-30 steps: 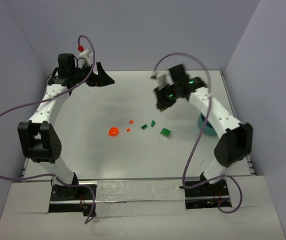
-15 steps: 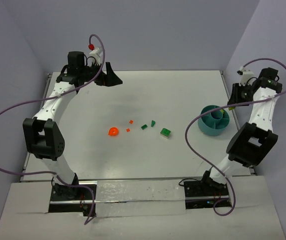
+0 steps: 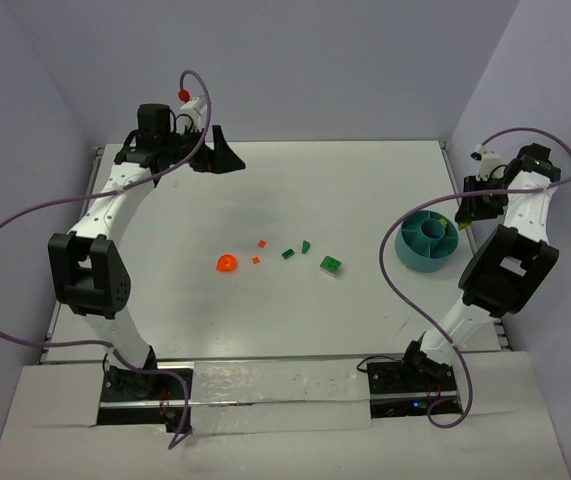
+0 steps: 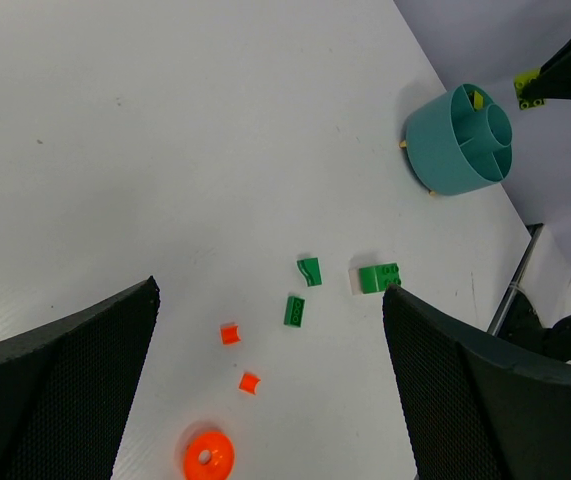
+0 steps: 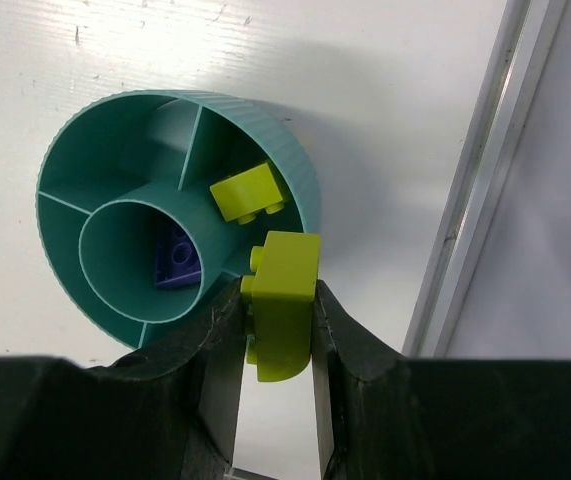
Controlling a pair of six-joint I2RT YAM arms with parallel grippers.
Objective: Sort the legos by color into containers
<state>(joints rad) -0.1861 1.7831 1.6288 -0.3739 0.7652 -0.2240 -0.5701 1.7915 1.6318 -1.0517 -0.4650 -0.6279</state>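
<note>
White worktop [image 3: 365,190] w/ plain lilac walls [image 3: 315,60] at back, left & right, metal strip [image 3: 285,385] along near edge, soft even light.

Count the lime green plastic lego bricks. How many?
2. One lime green brick lies in an outer compartment of the round teal plastic bowl. The other is pinched in the right gripper by the bowl's rim. More may hide inside.

Your right gripper [image 5: 277,310], clamped on a lime brick [image 5: 283,330], hangs at the bowl's [image 5: 300,185] rim, boxed in by the table's edge rail [image 5: 475,170] and the side wall [image 5: 565,250] just beyond. Bare table [image 3: 365,190] lies between bowl and the loose bricks [image 3: 331,265] mid-table; your left gripper [image 4: 270,290], jaws wide, faces them with nothing between.
</note>
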